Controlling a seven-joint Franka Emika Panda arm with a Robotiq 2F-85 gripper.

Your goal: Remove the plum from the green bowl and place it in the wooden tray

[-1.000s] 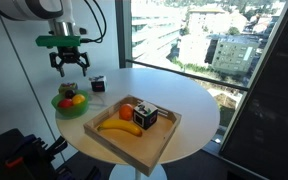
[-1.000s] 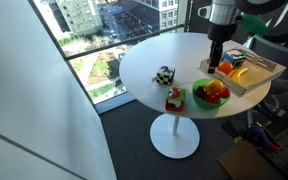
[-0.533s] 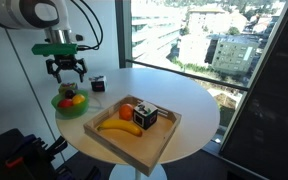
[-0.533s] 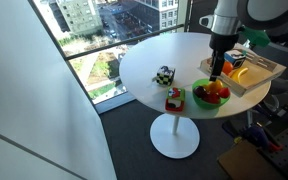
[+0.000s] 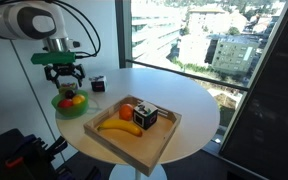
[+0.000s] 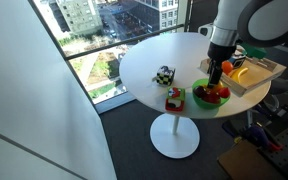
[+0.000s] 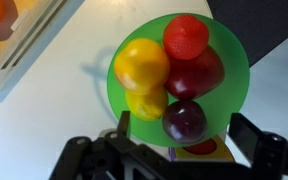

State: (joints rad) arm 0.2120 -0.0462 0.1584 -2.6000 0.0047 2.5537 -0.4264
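The green bowl holds several fruits: a dark purple plum, a dark red fruit, a red one and two yellow ones. The bowl also shows in both exterior views on the white round table. My gripper is open, its fingers on either side of the plum, just above the bowl; it also shows in both exterior views. The wooden tray lies beside the bowl and holds a banana, an orange fruit and a dark box.
A small dark cube stands on the table behind the bowl. A small red and yellow box lies next to the bowl, and a checkered object beyond it. Large windows are on one side of the table.
My gripper has moved down, closer to the green bowl. The fruits and the tray have not moved.
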